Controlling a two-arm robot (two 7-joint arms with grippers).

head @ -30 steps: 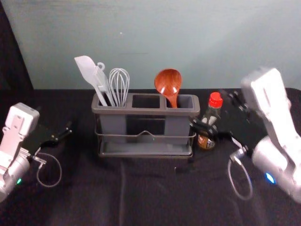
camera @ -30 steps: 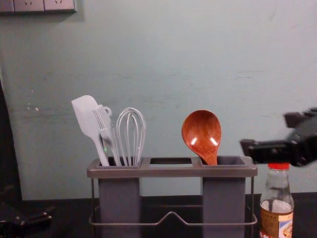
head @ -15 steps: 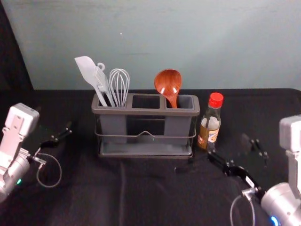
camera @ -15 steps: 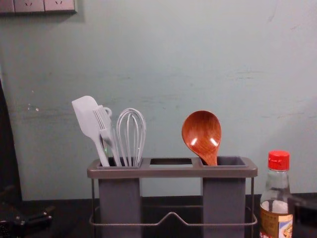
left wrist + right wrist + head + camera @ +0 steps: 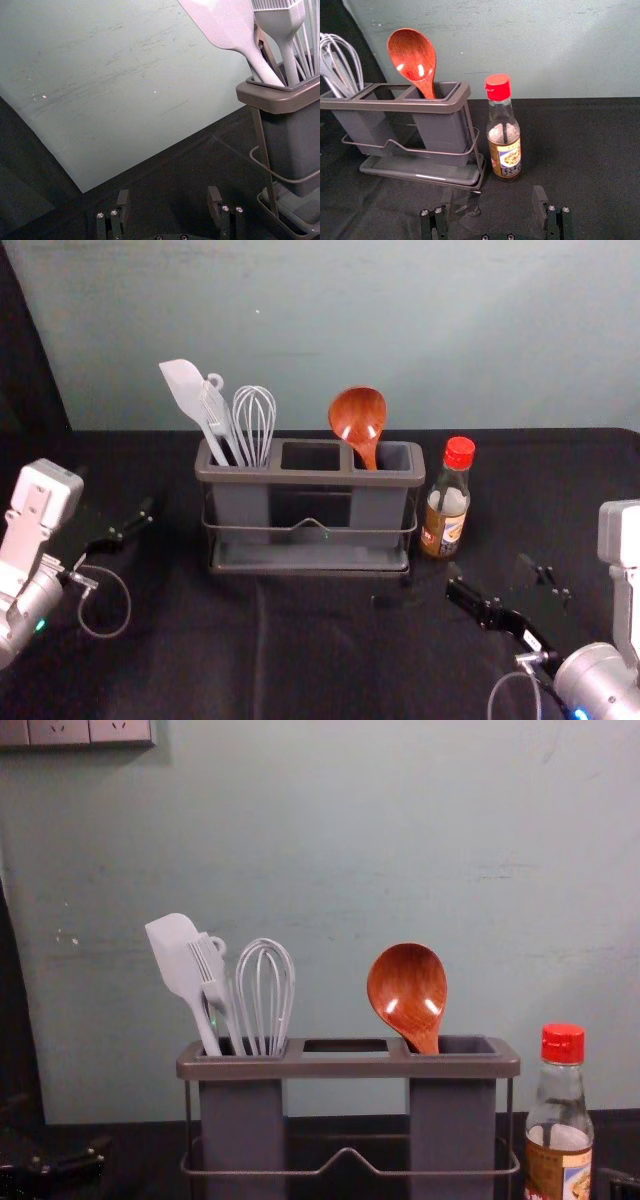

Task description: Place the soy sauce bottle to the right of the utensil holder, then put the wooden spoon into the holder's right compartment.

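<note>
Head view: wooden spoon (image 5: 357, 416) stands bowl-up in the right compartment of the utensil holder (image 5: 310, 478); soy sauce bottle (image 5: 446, 516) upright, just right.
Right gripper (image 5: 507, 582) is near the bottle, left gripper (image 5: 115, 492) left of the holder; both have fingers wide.

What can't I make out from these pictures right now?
Wooden spoon: handle's lower end, head view, hidden inside right compartment.
Whisk: handle's lower end, head view, hidden inside left compartment.
Soy sauce bottle: label's small print, right wrist view, too small to read.
</note>
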